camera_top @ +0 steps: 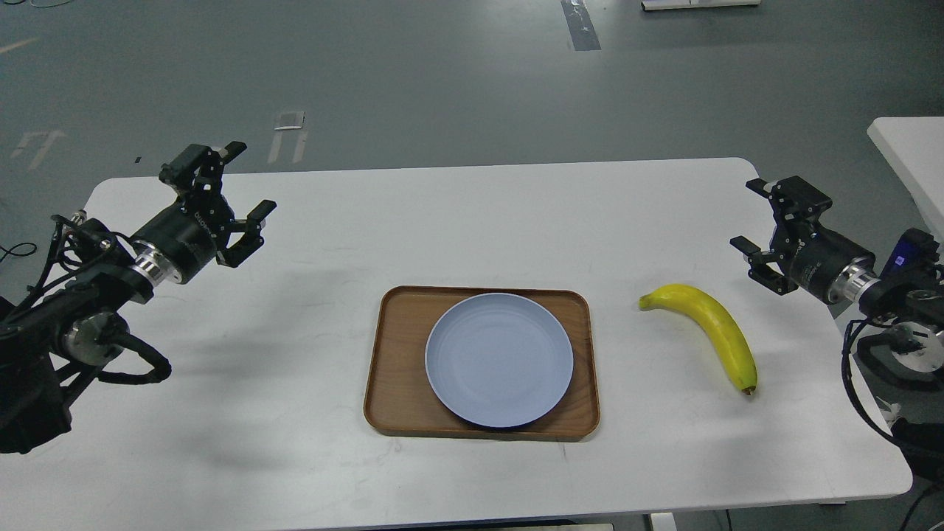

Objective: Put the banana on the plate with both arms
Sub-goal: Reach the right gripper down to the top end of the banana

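The yellow banana (712, 330) lies on the white table (295, 435), right of the tray, stem end at the upper left and dark tip at the lower right. The pale blue-grey plate (499, 359) is empty and sits on the brown wooden tray (394, 369). My left gripper (247, 181) is open and empty over the table's far left, well away from the plate. My right gripper (752, 214) is open and empty near the table's right edge, a little up and right of the banana.
The tray stands at the table's middle front. A second white table corner (911, 155) shows at the far right. Grey floor lies beyond the table's far edge.
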